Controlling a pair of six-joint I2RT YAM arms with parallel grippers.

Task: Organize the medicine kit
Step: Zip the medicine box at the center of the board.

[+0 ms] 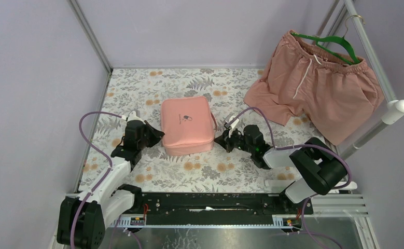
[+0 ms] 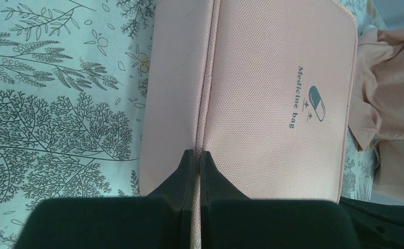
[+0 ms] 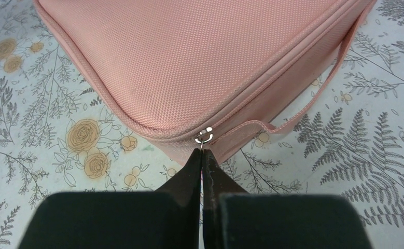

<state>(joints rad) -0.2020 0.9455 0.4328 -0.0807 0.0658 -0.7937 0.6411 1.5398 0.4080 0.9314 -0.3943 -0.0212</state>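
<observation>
Left hand, right hand — clamped on opposite sides of medicine kit

The lettering "Medicine bag" is printed in small dark characters on the pink lid of the medicine kit. In the left wrist view it is seen turned sideways, "Medicine" above and "bag" below, so that it is read from top to bottom. Just beside the lettering a small dark capsule-shaped pill logo is printed, and tiny plus signs are set between it and the words. In the top external view the same print is seen only as a small dark mark on the lid, too fine to be read.
</observation>
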